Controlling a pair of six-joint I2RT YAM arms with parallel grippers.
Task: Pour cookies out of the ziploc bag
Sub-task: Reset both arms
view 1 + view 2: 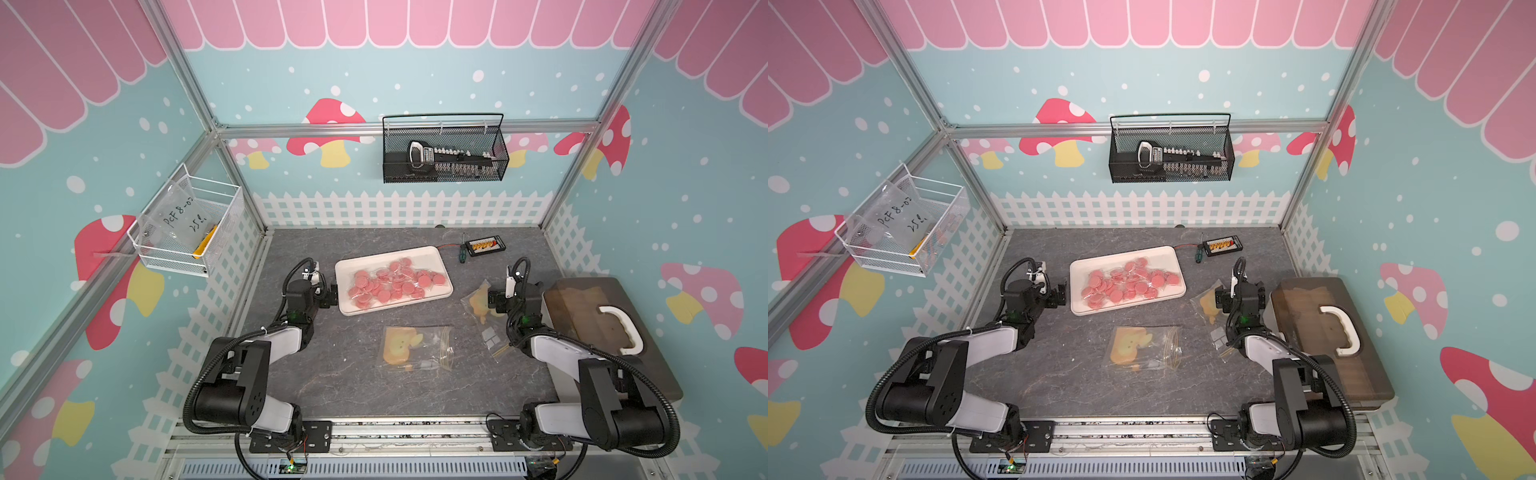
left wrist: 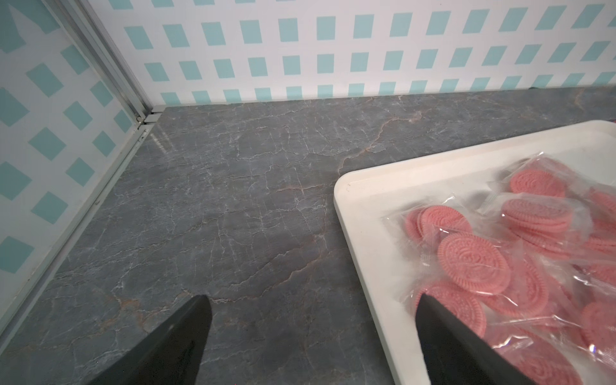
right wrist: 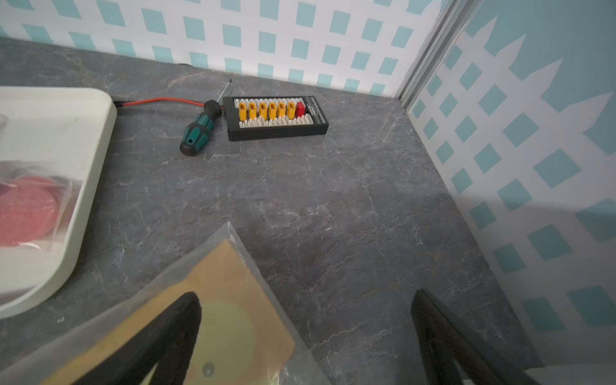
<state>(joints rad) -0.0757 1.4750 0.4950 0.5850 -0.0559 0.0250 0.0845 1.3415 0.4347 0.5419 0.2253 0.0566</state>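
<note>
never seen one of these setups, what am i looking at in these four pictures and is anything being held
A left arm and a right arm stand at the near edge of the table, each ending in a two-fingered gripper. Two pictures look down from above, nearly alike; the other two come from cameras on the arms' wrists, looking past the fingers. The left gripper and right gripper are both open and hold nothing. On the table: a white tray of pink cookies in clear wrappers, a clear bag of yellow shapes mid-table, a second bag partly under the right gripper, a screwdriver, a connector board and a brown case.
</note>
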